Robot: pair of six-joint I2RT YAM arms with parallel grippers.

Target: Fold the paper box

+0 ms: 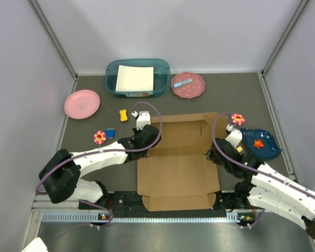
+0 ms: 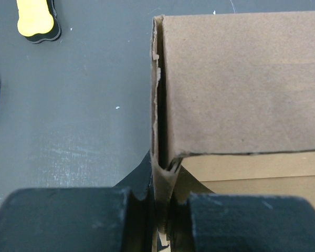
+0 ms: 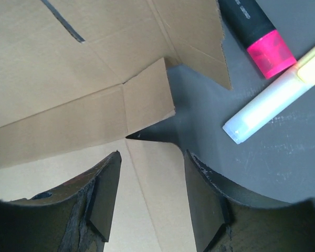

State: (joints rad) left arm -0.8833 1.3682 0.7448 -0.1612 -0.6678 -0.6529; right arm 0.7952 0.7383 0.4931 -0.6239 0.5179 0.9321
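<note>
**Raising the side walls of the paper box: left wall pinched, right wall not gripped.**

The box lies mostly flat in the middle of the tabletop, between the two arms and close to their bases. At its left edge, the left fingers are closed tight on the side flap, which stands on edge between them. A bone-shaped yellow toy lies well apart, farther left. At the right edge, the right fingers stand roughly half apart over the corner of the right side flap and clamp nothing. A pale highlighter lies near that flap. I judge that the side walls are being raised. Next, the right fingers would need to close on that flap and lift it upright while the left pinch steadies its own wall.
</note>
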